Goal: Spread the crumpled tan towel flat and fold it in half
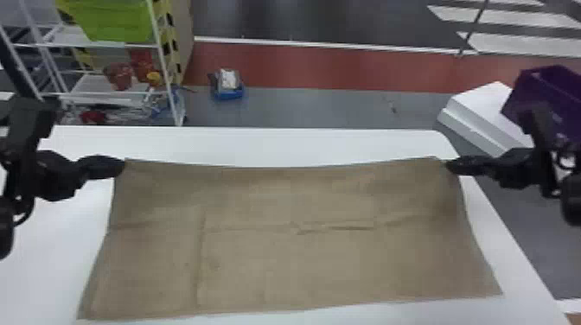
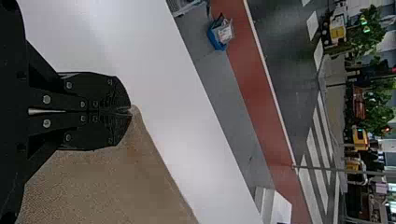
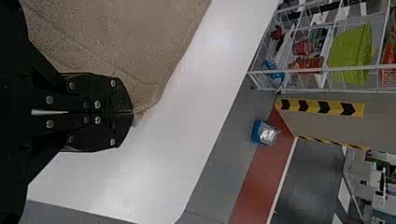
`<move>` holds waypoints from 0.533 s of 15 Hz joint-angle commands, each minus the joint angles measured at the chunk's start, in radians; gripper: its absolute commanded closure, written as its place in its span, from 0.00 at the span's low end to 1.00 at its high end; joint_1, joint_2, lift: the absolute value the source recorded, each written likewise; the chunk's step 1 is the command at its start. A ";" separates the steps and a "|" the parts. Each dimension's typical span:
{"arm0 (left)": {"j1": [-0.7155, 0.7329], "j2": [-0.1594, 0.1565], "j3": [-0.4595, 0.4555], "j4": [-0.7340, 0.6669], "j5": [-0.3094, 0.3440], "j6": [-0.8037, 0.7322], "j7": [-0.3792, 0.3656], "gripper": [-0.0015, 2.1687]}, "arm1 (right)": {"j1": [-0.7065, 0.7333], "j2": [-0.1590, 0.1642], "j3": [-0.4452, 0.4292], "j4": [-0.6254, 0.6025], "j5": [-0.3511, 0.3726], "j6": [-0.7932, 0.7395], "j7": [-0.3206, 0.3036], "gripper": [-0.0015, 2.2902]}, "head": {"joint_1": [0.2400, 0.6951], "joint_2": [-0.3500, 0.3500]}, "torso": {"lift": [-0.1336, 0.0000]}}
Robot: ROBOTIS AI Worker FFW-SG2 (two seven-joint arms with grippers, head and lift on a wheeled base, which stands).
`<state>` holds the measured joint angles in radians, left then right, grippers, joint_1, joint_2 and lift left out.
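Towel (image 1: 328, 263): one, tan, spread wide on the white table (image 1: 259, 144), long side roughly along the table's far edge, with a strip of bare surface between; right end near the table's right edge. Creases: one running side to side, one toward the left end. Left gripper (image 1: 122, 165): at the towel's far left corner, fingers closed, pinching it. Right gripper (image 1: 449, 166): at the far right corner, fingers together, pinching the cloth's tip.

Black arms (image 1: 27, 125), looped dark cable (image 1: 29, 214), rounded black fingers (image 2: 100, 91); silver screws (image 2: 46, 99)
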<state>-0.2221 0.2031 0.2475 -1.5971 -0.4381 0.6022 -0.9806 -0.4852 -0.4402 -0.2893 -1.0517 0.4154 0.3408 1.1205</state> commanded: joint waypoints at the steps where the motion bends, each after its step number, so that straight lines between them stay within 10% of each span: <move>1: 0.023 -0.016 0.026 -0.047 0.006 0.011 -0.018 0.61 | 0.048 -0.017 -0.048 -0.044 -0.018 -0.022 0.009 0.53 | 1.00 0.34 | 0.07; 8: 0.079 -0.044 0.052 -0.172 0.024 0.084 -0.059 0.71 | 0.126 -0.009 -0.093 -0.145 -0.078 -0.050 0.025 0.53 | 1.00 0.29 | 0.07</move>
<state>-0.1718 0.1685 0.2800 -1.7096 -0.4217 0.6658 -1.0307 -0.3979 -0.4538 -0.3651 -1.1332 0.3761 0.2936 1.1429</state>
